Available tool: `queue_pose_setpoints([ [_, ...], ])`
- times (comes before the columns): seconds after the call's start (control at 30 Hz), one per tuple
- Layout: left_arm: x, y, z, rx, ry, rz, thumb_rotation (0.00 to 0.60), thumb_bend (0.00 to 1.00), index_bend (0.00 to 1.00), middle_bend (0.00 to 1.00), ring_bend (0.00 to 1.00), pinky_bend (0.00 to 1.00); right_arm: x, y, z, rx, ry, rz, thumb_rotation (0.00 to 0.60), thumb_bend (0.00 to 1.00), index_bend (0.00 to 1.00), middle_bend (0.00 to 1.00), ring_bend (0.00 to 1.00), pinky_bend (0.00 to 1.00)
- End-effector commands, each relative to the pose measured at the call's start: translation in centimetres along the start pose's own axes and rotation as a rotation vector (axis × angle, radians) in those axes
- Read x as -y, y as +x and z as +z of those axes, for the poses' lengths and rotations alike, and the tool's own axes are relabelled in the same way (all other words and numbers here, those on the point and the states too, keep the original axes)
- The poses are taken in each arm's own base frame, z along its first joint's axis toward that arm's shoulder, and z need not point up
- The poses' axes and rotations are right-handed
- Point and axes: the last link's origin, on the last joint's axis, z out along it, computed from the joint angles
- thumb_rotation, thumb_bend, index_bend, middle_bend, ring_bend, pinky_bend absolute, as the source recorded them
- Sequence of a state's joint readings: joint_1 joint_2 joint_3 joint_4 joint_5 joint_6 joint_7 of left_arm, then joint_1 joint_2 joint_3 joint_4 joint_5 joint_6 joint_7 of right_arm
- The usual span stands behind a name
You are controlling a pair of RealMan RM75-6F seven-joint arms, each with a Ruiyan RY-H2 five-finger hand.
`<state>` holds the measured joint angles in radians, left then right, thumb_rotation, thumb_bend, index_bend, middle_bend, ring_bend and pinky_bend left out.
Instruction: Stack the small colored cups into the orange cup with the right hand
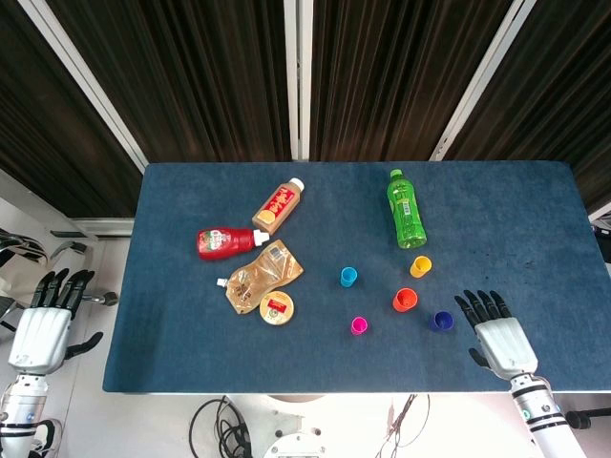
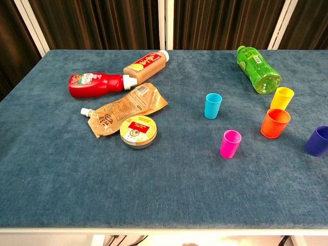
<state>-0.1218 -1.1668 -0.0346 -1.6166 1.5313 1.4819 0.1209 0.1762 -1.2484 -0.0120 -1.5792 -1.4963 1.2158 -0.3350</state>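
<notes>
A blue-covered desk carries upright, empty cups; the right hand, fingers spread and holding nothing, lies near the dark blue cup.

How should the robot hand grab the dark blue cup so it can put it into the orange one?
Probably by its side wall near the rim. The dark blue cup stands upright with its mouth up, so fingers can close around it. The open right hand is just beside it, on the side away from the orange cup, so coming in from there looks clear.
</notes>
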Motion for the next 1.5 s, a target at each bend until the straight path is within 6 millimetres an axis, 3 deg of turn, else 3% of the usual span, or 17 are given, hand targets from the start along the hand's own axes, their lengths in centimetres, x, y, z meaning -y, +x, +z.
queue_pose_setpoints([
  [0.03,-0.1,0.0,0.0,0.003,-0.001,0.002,0.6,0.13,0.08,0.1,0.0,0.06,1.0,-0.6,0.7,0.019,0.022,-0.005,0.6,0.17,0.02,0.07,0.0,0.0],
  [0.57,0.3,0.1,-0.2,-0.002,0.008,-0.004,0.6,0.13,0.08,0.1,0.0,0.06,3.6,-1.5,2.7,0.006,0.054,0.005,0.6,0.23,0.2,0.2,0.0,0.0],
  [1.07,0.4,0.0,-0.2,0.002,0.008,-0.01,0.6,0.13,0.08,0.1,0.0,0.06,3.9,-1.7,3.1,-0.053,0.017,0.001,0.6,0.28,0.32,0.31,0.01,0.0],
  [1.5,0.4,0.1,-0.3,-0.009,0.011,-0.006,0.6,0.13,0.08,0.1,0.0,0.06,4.3,-1.9,3.5,-0.082,0.005,-0.025,0.6,0.33,0.43,0.42,0.09,0.0],
])
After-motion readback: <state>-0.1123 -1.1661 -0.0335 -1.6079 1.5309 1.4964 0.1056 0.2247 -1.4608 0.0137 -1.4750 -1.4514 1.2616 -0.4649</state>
